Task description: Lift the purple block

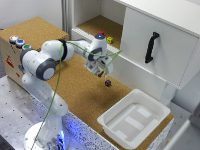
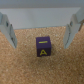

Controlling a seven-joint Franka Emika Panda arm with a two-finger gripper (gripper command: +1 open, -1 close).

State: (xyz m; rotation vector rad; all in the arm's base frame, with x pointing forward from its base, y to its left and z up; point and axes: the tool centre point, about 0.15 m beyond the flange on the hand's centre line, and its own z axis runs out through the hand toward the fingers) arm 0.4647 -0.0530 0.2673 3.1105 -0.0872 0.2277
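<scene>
The purple block sits on the cork table – well below the wide-open jaws of the gripper, a bit toward 6 o'clock.

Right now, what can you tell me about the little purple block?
The purple block is a tiny dark cube, much smaller than the gripper. Its faces carry yellow marks, one like a letter A. It sits flat on the brown cork tabletop, well below the gripper's open fingers, which do not touch it. Only the cork touches it.
</scene>
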